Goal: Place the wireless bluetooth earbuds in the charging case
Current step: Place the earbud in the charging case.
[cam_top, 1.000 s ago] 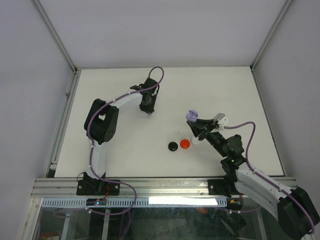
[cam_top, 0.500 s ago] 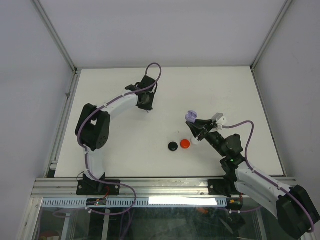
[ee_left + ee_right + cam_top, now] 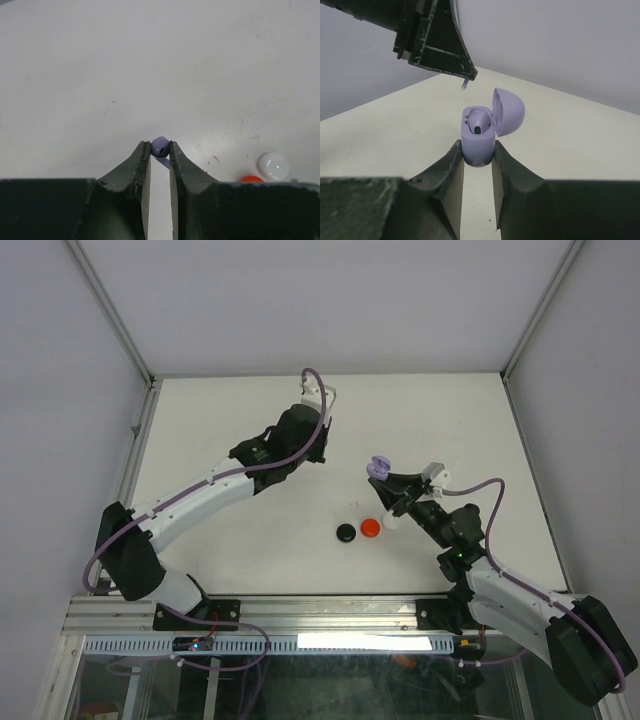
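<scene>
While you look over the white worktop (image 3: 270, 560), note that it is closed in by plain pale walls (image 3: 300, 300) on the left, right and far sides. An aluminium rail (image 3: 330, 615) runs along the near edge. A black puck (image 3: 346, 531) and a red puck (image 3: 370, 527) lie side by side right of centre, and a white puck (image 3: 273, 165) sits just beyond the red one.

Compared with a second ago, your left arm has unfolded. It was bent with its elbow high over the left side and its tip pointing down at the far-centre surface, and now it stretches out long from the near-left corner, with its tip carried rightwards. The pucks and your right arm have barely shifted.

Your left end effector (image 3: 160, 150) is clenched on the lavender earbud (image 3: 160, 146), pinched at the very tips above the bare surface. Your right arm reaches in from the near-right corner. The right end effector (image 3: 478, 150) grips the lavender charging case (image 3: 479, 142) by its lower body, held off the surface with the lid (image 3: 509, 112) swung open. A second earbud (image 3: 479, 121) already sits inside. In the right wrist view the left tip hangs just above and beyond the case, not touching it.
</scene>
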Available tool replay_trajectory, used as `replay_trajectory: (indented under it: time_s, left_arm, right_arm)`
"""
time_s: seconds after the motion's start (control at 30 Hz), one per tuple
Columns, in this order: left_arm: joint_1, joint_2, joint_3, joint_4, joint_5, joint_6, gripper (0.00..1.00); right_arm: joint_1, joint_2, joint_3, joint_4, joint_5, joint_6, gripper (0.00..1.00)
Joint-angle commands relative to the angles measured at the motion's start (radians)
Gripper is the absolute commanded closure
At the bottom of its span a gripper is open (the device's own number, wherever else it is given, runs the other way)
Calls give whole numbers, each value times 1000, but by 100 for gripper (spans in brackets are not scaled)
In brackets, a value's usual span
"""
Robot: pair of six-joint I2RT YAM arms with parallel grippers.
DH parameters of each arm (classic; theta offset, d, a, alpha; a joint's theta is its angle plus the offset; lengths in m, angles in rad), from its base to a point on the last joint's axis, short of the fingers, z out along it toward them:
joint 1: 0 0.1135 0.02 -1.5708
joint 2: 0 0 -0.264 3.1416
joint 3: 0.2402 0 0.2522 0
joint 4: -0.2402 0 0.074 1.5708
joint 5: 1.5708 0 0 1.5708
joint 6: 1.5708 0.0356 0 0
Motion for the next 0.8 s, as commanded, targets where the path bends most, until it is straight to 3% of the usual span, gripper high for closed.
replay_trajectory:
  time_s: [0.0,0.5,0.77]
  left_arm:
    - [-41,-125,-55,175,-44,53,90]
    - [-249,-321,-269,580,-61,296,90]
    - [-281,-349,-353,762,50,377,89]
  right_arm:
    - [3,22,65,119,-25,-25,100]
    - [3,67,111,165,-54,11,100]
    - [4,80,117,206,-84,53,100]
